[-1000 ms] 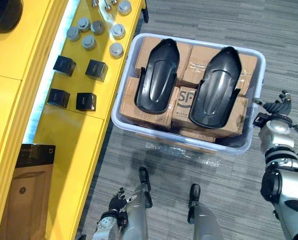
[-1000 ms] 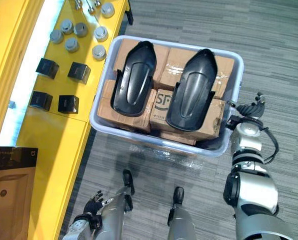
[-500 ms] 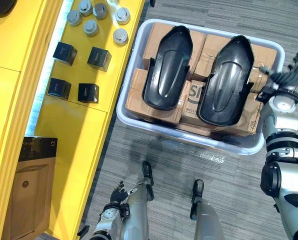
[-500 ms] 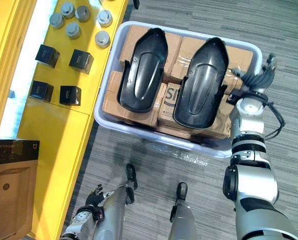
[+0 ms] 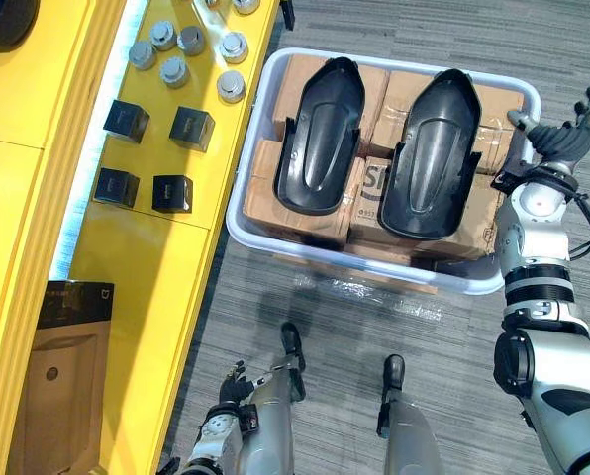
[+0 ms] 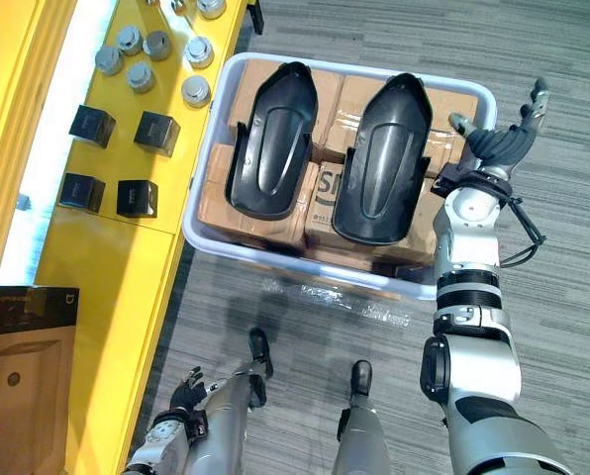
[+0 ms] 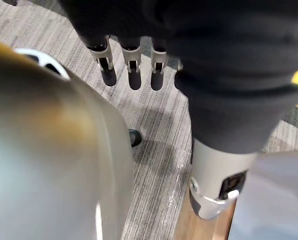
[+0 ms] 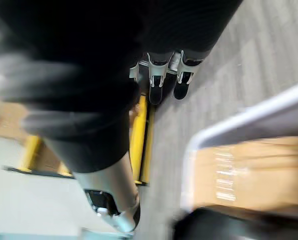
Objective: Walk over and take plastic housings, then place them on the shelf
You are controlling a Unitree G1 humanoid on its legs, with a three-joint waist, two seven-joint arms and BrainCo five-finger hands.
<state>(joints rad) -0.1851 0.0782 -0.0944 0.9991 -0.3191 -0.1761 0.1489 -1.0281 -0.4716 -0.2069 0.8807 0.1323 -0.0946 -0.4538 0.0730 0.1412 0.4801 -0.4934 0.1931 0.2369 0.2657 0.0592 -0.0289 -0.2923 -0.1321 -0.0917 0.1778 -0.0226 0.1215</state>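
Plastic housings: left housing (image 5: 320, 139) and right housing (image 5: 434, 156) lie side by side on cardboard boxes (image 5: 275, 203) in a bin (image 5: 247, 163), long axes pointing away from the robot. Right hand (image 5: 557, 139), fingers spread and empty, hovers just beside the right housing. Left hand (image 5: 231, 384) hangs relaxed, well apart.

Grey, finely striped carpet (image 5: 394, 25) covers the floor beside a bright yellow shelf (image 5: 147, 267) — a pale strip of light (image 5: 85, 173) runs its length, below a raised yellow tier (image 5: 18, 198).
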